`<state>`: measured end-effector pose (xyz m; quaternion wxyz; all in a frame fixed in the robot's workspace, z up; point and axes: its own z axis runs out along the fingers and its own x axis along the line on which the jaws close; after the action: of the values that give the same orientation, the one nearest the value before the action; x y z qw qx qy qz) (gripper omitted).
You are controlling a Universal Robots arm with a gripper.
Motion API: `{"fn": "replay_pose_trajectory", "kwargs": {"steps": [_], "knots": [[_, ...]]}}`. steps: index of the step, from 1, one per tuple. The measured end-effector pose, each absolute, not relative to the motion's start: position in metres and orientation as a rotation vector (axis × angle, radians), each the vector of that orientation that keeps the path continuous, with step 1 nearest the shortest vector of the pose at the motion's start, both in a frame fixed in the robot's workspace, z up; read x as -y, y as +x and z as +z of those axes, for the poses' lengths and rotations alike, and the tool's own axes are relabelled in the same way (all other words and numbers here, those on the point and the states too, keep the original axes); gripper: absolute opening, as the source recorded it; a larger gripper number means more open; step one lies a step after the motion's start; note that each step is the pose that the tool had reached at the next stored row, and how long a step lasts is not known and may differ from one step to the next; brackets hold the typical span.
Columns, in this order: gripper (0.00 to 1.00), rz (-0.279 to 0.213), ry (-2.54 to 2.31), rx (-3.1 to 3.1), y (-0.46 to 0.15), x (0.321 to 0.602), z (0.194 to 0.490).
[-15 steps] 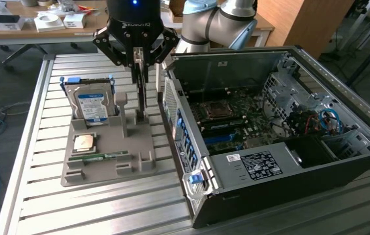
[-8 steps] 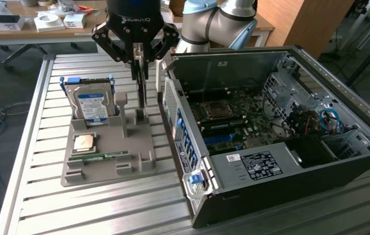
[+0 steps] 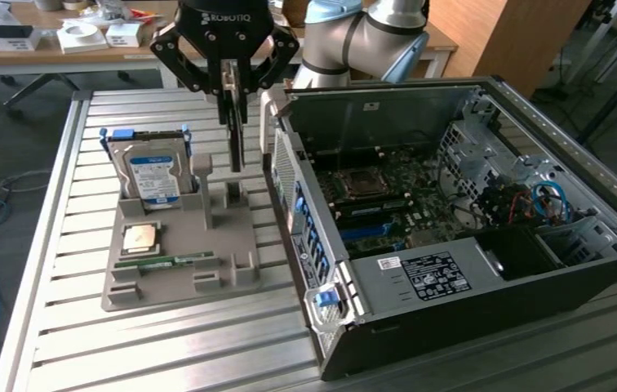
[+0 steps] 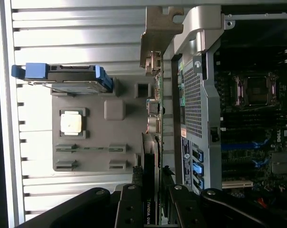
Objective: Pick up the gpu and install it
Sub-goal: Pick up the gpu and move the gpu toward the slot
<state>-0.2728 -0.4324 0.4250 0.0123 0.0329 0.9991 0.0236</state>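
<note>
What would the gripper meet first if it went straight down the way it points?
Most likely the grey holder tray, near its edge beside the computer case: the gpu clamped in the gripper hangs just above it. Depth is unclear.

One gripper (image 3: 233, 104) (image 4: 151, 191) is clasping one gpu (image 3: 237, 140) (image 4: 152, 156). One grey holder (image 3: 224, 263) (image 4: 129, 130) is sitting on one slatted table (image 3: 123, 347), and it is carrying three parts: one hard drive (image 3: 151, 175) (image 4: 69, 78), one processor (image 3: 139, 238) (image 4: 71, 122) and one memory stick (image 3: 167, 261). One open computer case (image 3: 504, 287) is lying at the exterior view's right of the holder. Two white boxes are resting on the far table (image 3: 25, 59): one box (image 3: 82, 37) and a second box (image 3: 123, 34).
</note>
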Motion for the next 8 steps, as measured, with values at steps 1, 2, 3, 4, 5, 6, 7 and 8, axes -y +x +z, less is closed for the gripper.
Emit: {"fn": "replay_pose_trajectory", "kwargs": {"steps": [1, 2, 3, 4, 5, 6, 7, 8], "knots": [[0.26, 0.074, 0.103, -3.114, -0.2728, 0.4324, 0.4262], [0.26, 0.074, 0.103, -3.114, -0.2728, 0.4324, 0.427], [0.26, 0.074, 0.103, -3.114, -0.2728, 0.4324, 0.427], [0.26, 0.074, 0.103, -3.114, -0.2728, 0.4324, 0.427], [0.26, 0.074, 0.103, -3.114, -0.2728, 0.4324, 0.4271], [0.26, 0.074, 0.103, -3.114, -0.2728, 0.4324, 0.4271], [0.26, 0.074, 0.103, -3.114, -0.2728, 0.4324, 0.4271], [0.26, 0.074, 0.103, -3.114, -0.2728, 0.4324, 0.4271]]}}
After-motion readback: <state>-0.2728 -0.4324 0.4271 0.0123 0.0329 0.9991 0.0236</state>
